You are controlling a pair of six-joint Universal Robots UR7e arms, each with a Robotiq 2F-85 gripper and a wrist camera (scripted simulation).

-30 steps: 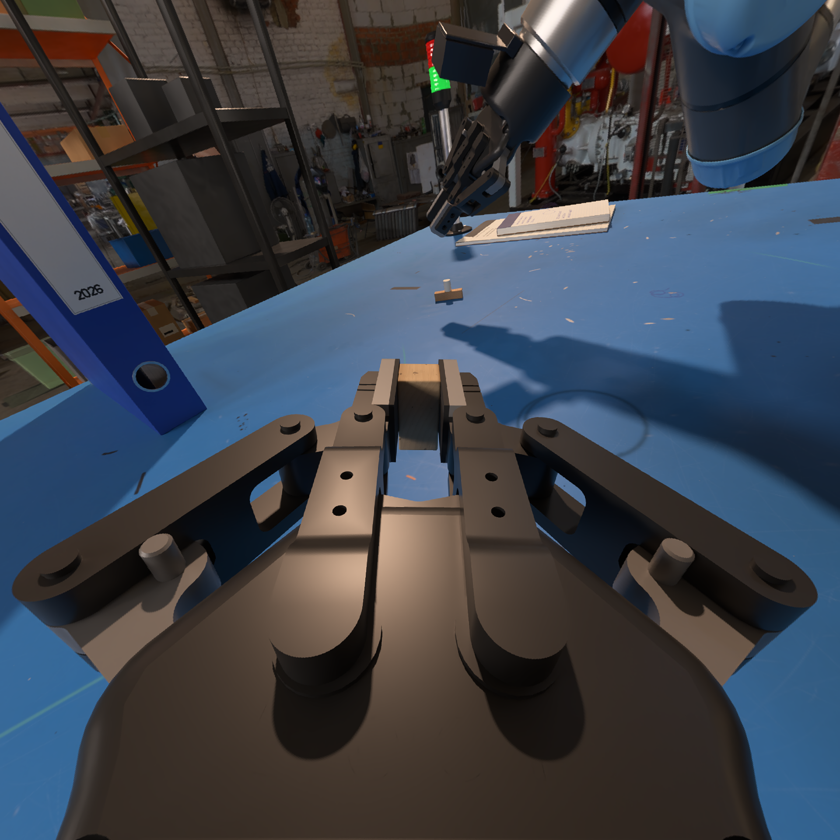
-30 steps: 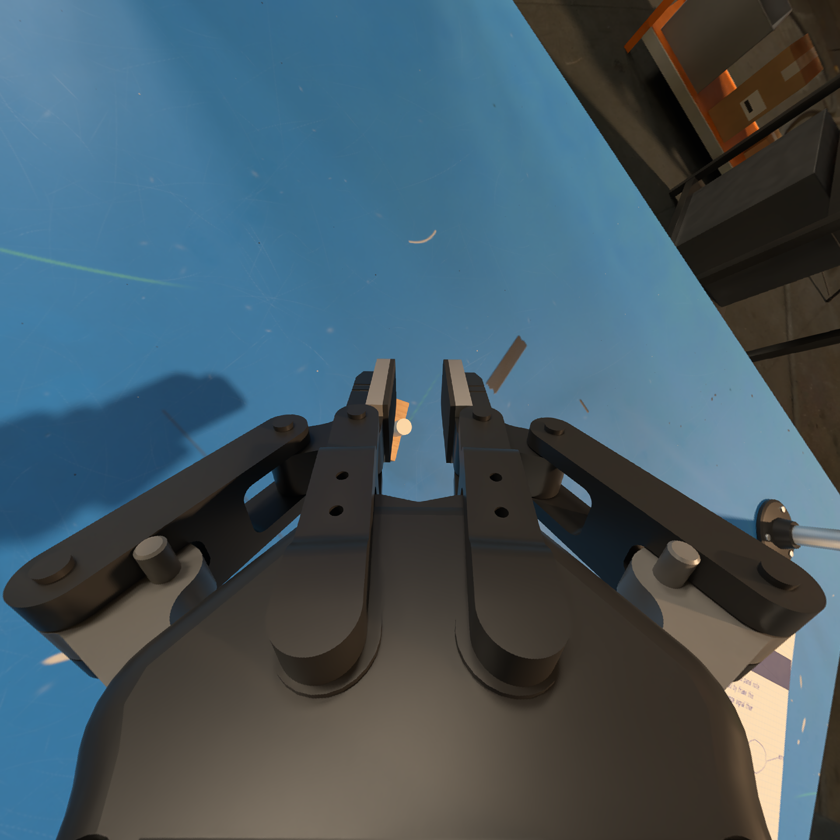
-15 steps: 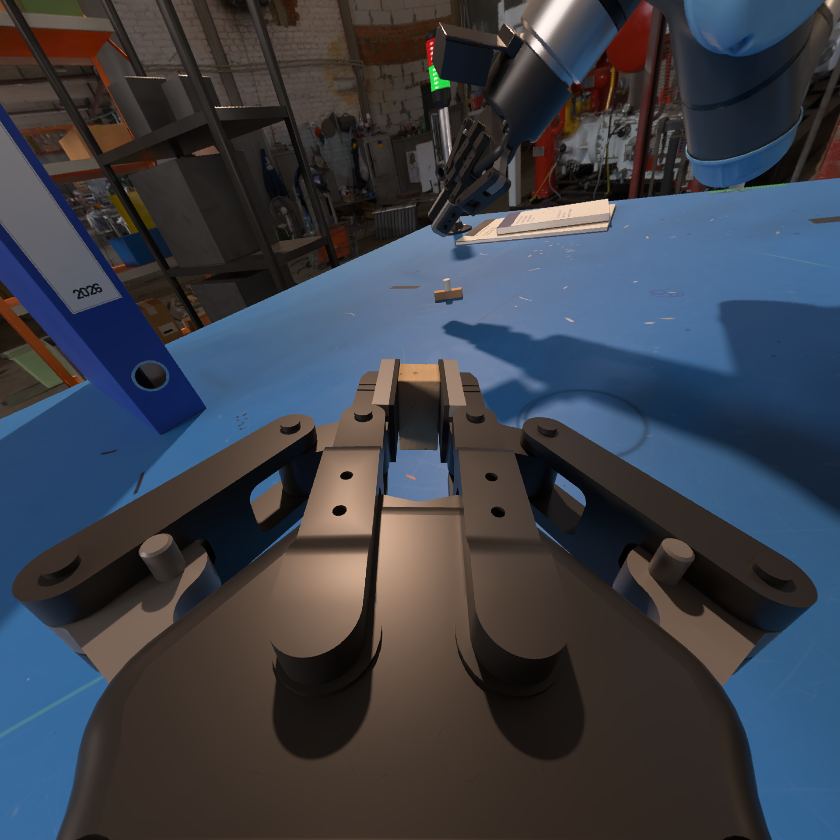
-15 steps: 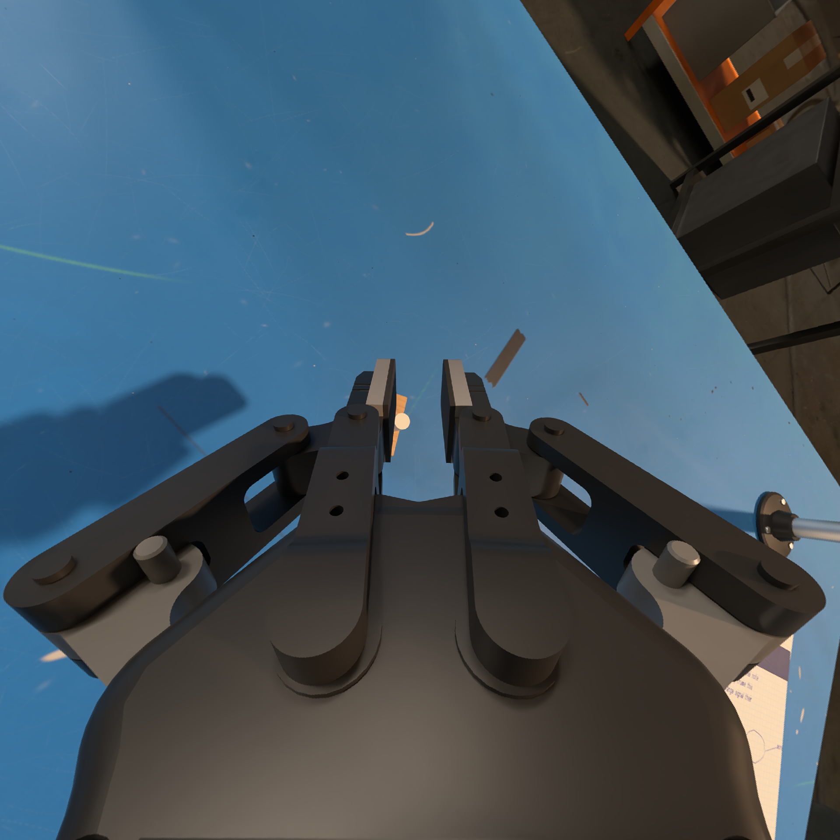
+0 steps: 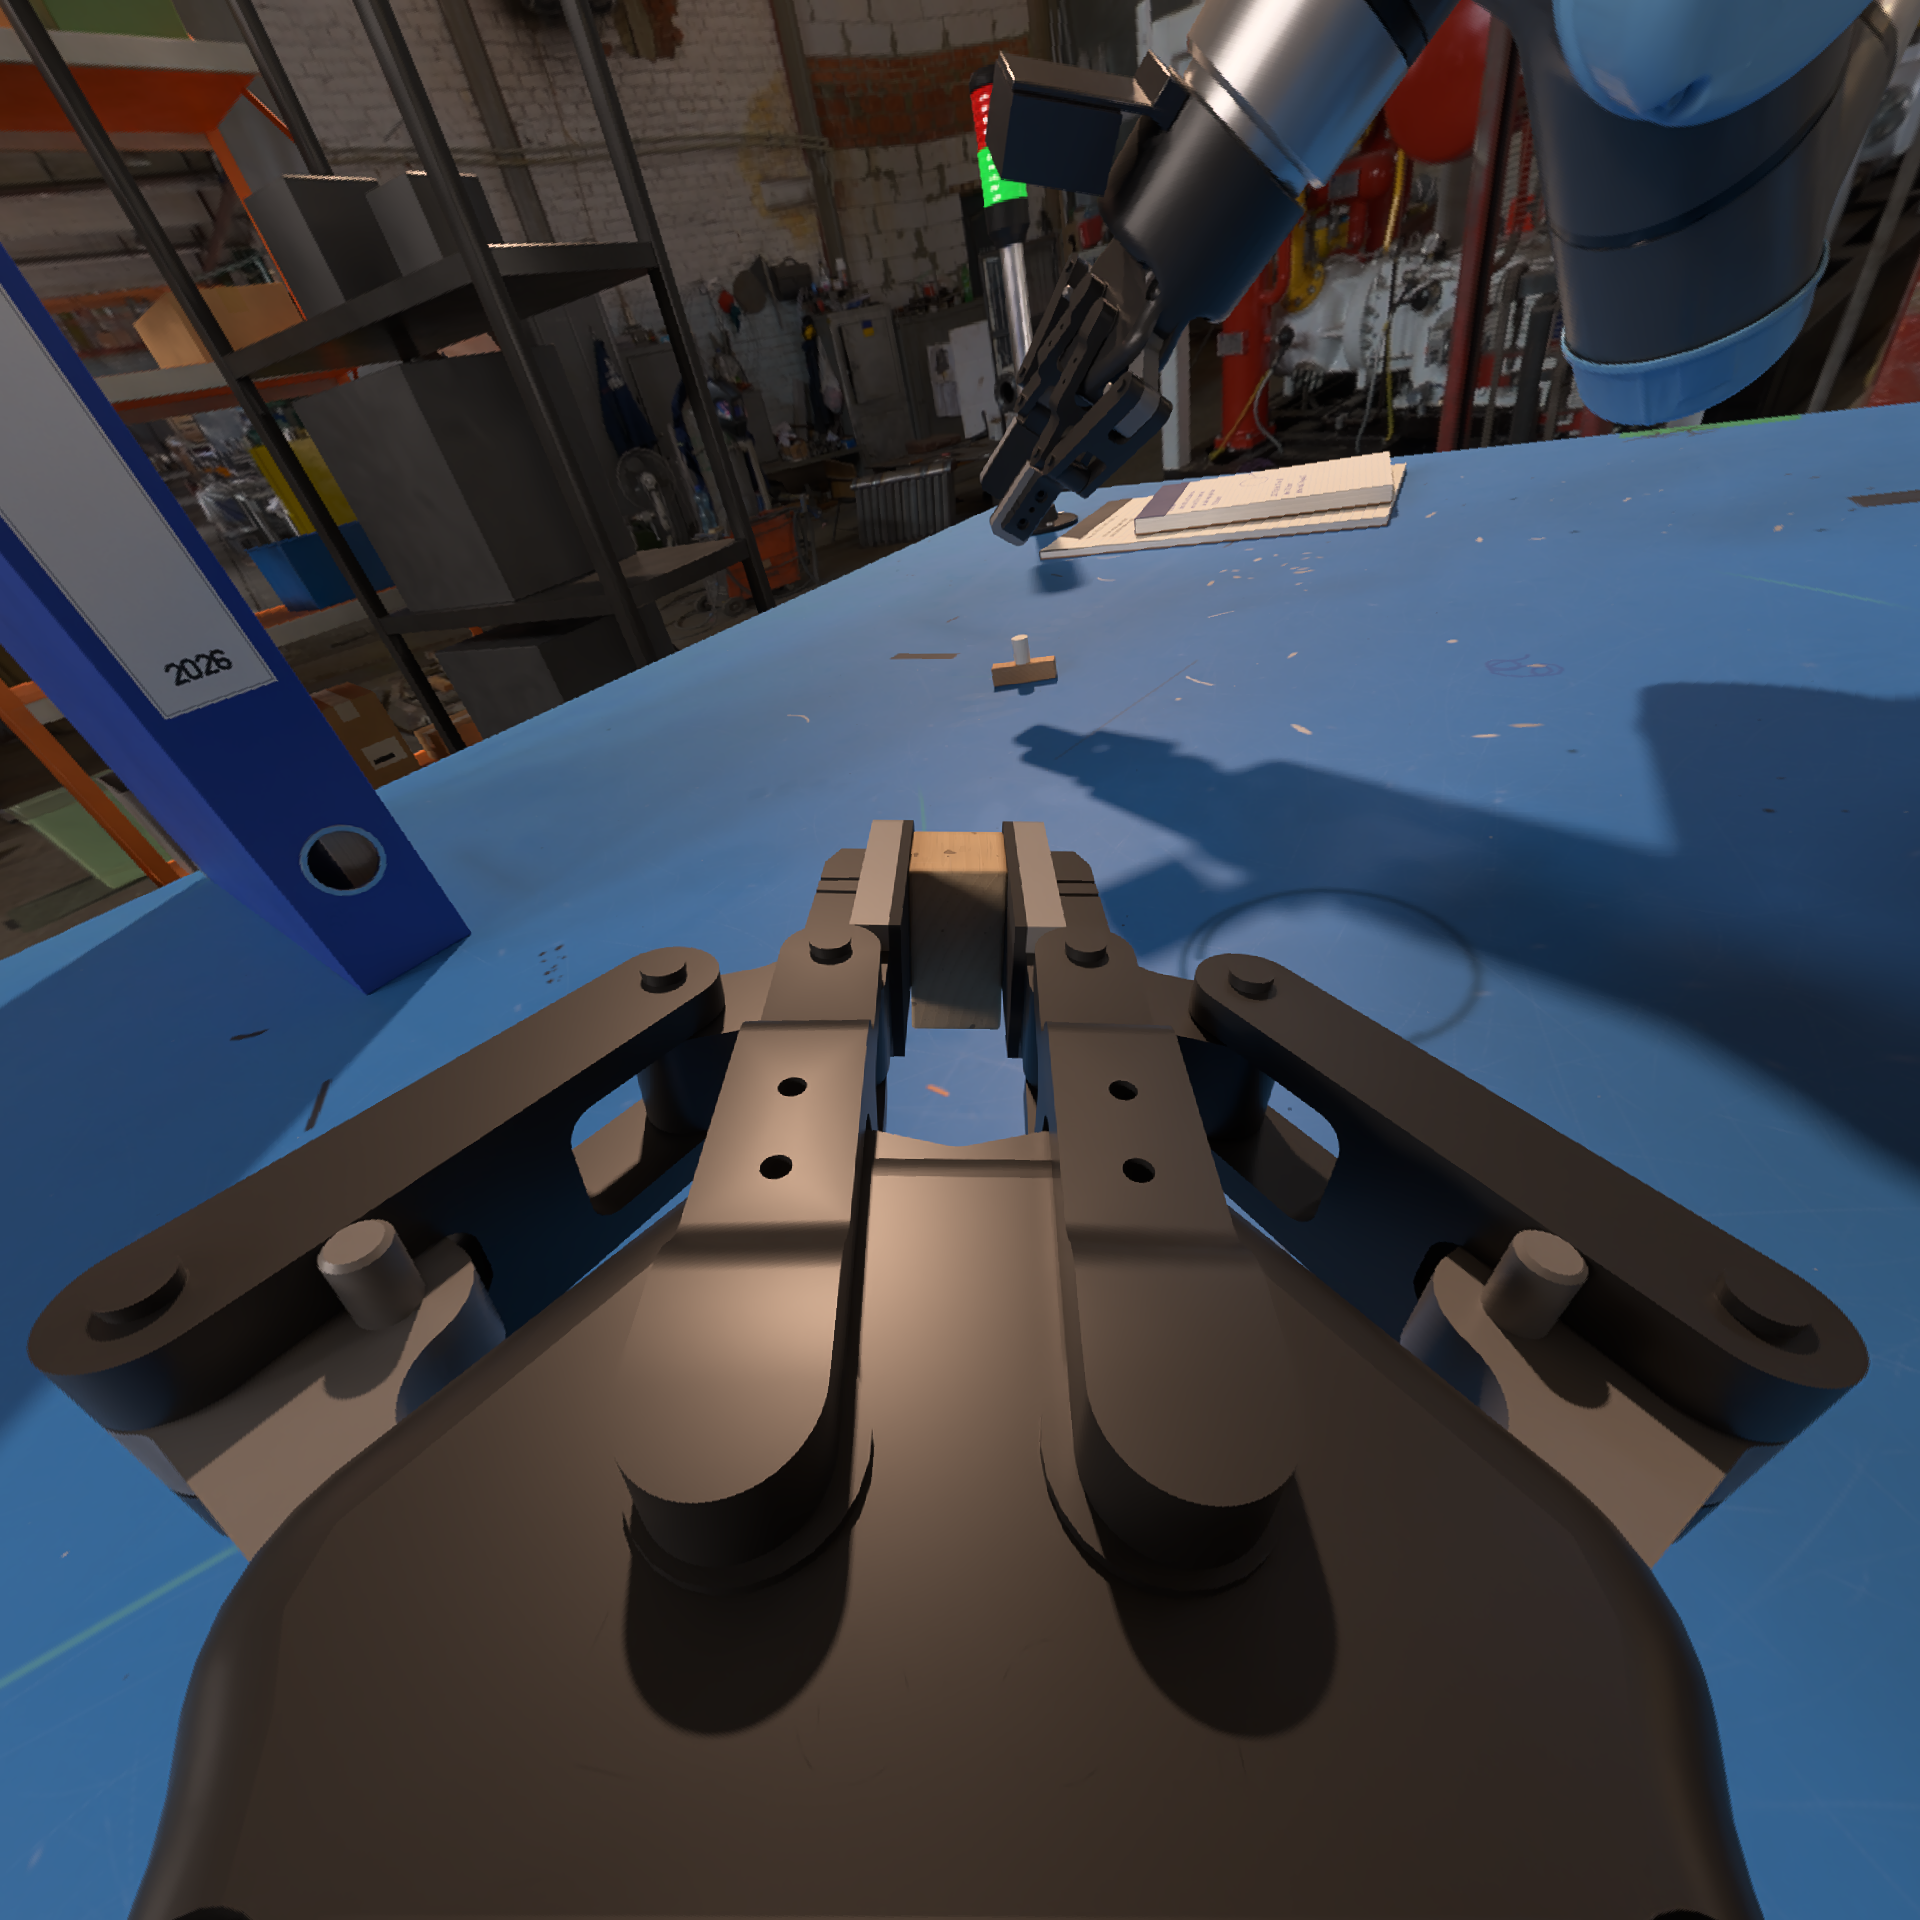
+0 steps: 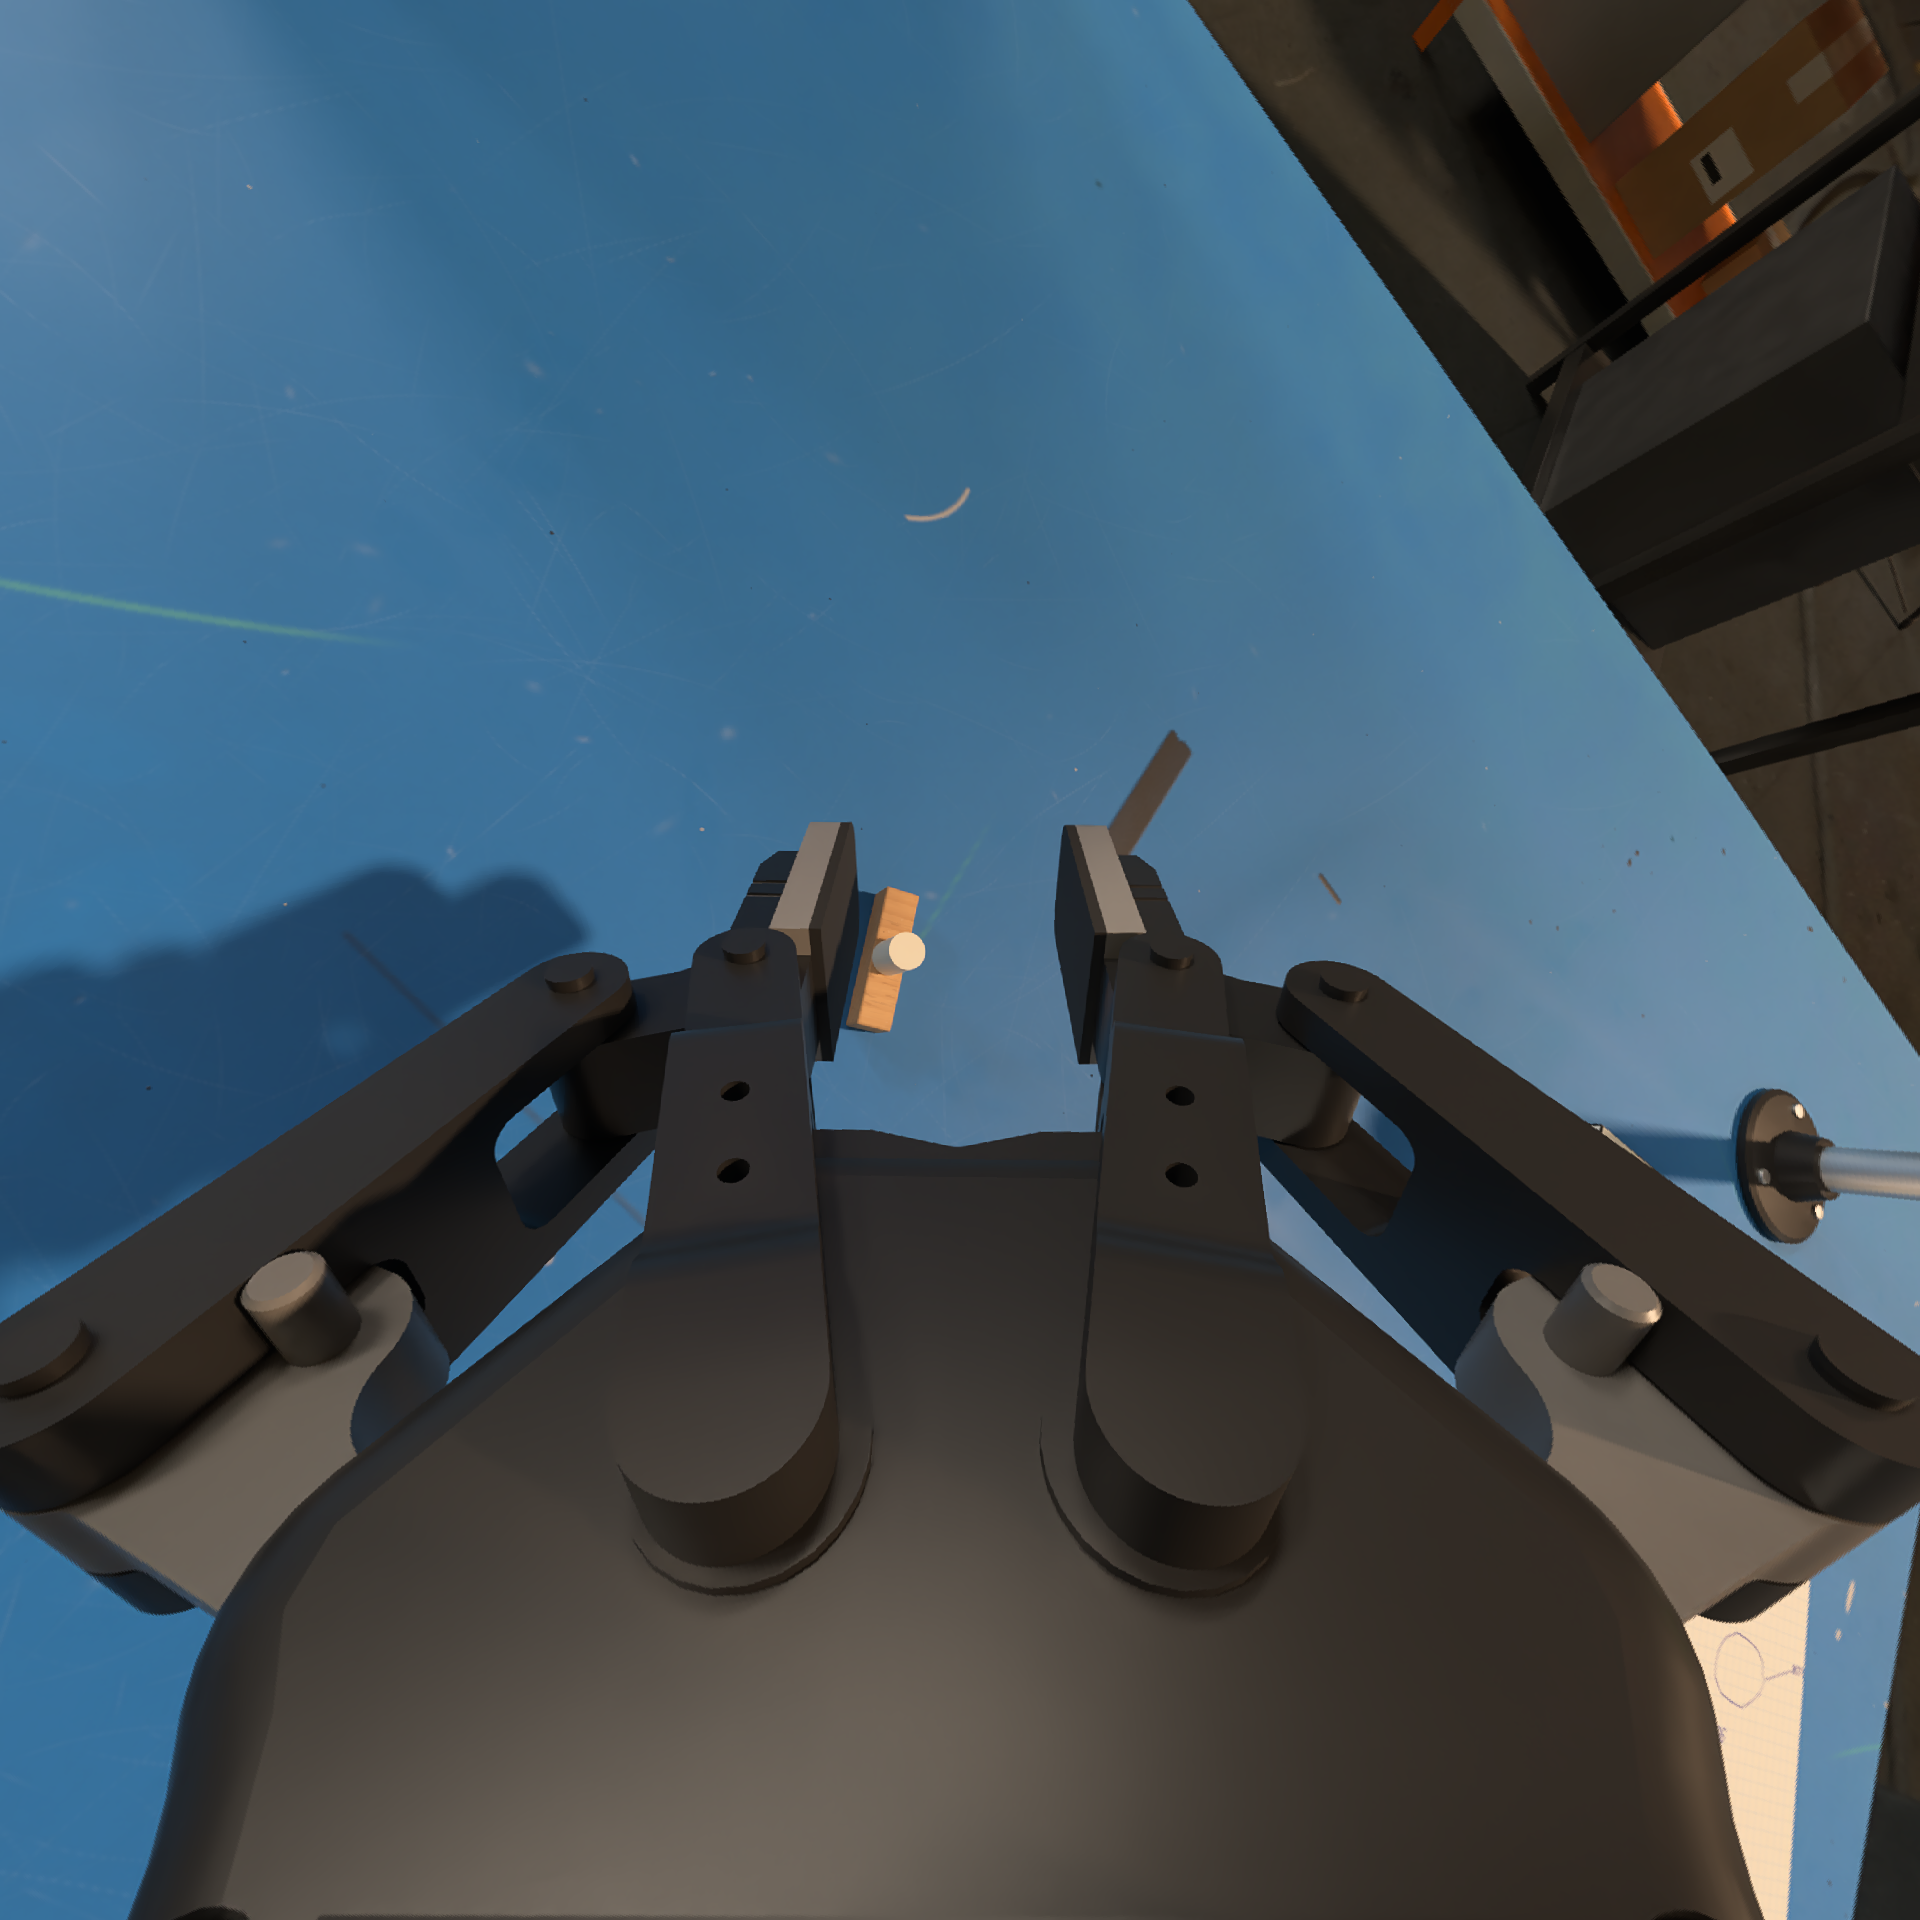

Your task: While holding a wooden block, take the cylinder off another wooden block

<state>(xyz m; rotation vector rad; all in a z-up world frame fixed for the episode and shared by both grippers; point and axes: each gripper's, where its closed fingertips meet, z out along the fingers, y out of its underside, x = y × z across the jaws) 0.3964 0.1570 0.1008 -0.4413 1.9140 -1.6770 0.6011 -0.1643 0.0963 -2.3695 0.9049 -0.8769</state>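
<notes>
cylinder (image 6: 902, 953), short and pale, stands upright on a thin flat wooden block (image 6: 883, 974) lying far out on the blue table (image 5: 1558, 831). left gripper (image 5: 957, 883) is clamped on a thicker, pale wooden block (image 5: 957, 914). only the left wrist view shows the blue binder (image 5: 156, 644) at left. right gripper (image 6: 956, 935), high above the cylinder, has spread its jaws wider than a half second ago and holds nothing.

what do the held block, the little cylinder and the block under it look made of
Held block in the left gripper: light, matte wood with faint specks. Cylinder: smooth, cream-white, perhaps plastic or pale wood. Flat block beneath it: orange-tan wood, faintly streaked.
</notes>
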